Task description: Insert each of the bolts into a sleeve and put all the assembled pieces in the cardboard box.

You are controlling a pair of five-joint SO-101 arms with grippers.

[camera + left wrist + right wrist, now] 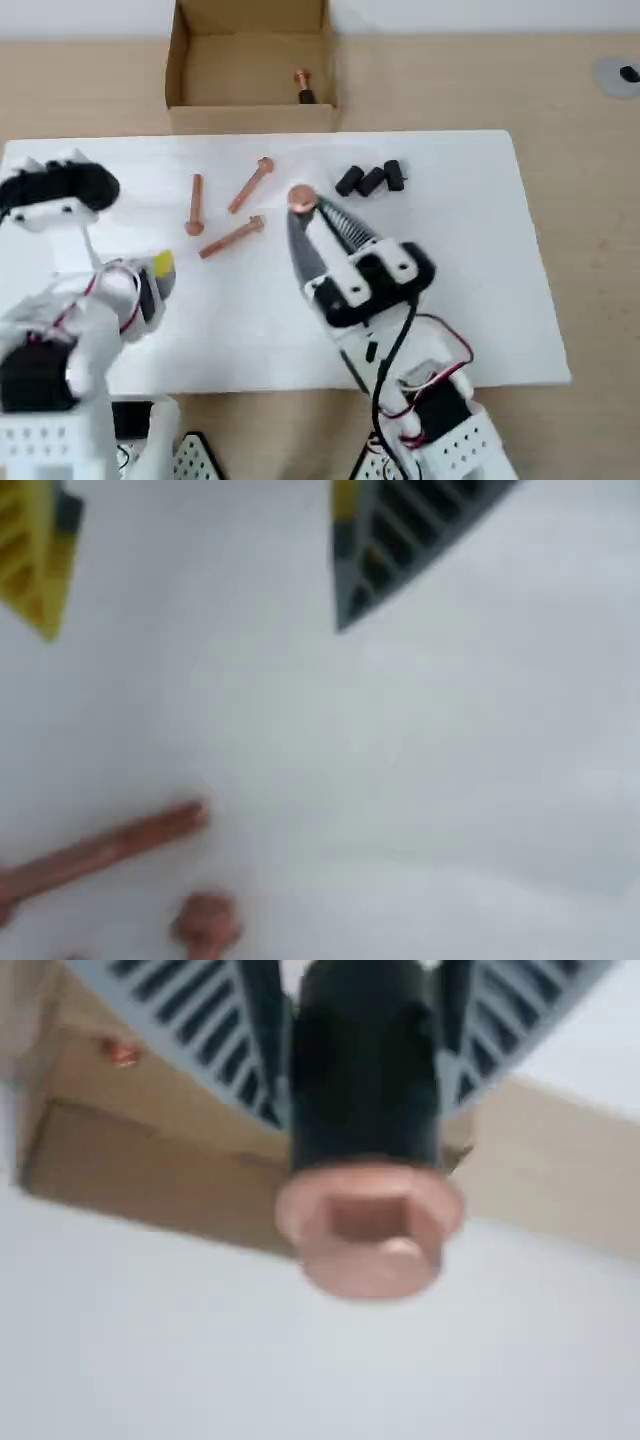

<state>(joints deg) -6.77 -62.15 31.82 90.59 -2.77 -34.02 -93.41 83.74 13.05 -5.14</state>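
Right wrist view: right end effector (365,1110) clamps a sleeved bolt (368,1225); next, over to the cardboard box (150,1175). Left end effector (190,625) gapes.

Right arm (365,282) stretched forward, jaws clamped; left arm (95,310) bent, jaws apart.

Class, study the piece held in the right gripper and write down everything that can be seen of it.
The assembled piece is a copper-coloured bolt seated in a black sleeve. The round, metallic-looking bolt head, with what looks like a square recess, juts out past the sleeve's end. The right gripper is shut on the sleeve, holding the piece over the white sheet, with the cardboard box beyond it.
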